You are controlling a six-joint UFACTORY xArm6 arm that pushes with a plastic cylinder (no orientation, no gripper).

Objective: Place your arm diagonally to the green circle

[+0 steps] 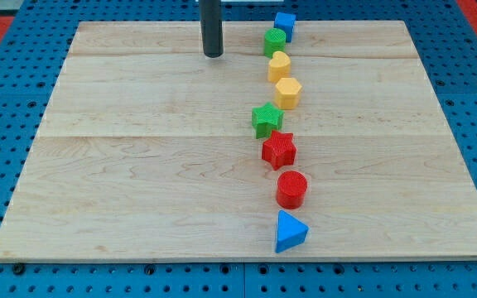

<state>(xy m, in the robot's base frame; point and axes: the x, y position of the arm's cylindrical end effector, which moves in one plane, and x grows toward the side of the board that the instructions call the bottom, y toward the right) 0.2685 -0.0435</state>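
Green circle (pixel 275 41) sits near the surface's (pixel 139 182) twelve o'clock edge, touching the blue cube (pixel 285 25) at its one o'clock and the yellow block (pixel 279 65) at its six o'clock. I carry no claw, only an upright dark rod; my tip (pixel 214 55) rests on the wood at about eight o'clock of that circle, near but apart. Below run a yellow hexagon (pixel 288 93), green star (pixel 267 119), red star (pixel 278 150), red cylinder (pixel 291 189) and blue triangle (pixel 290 232).
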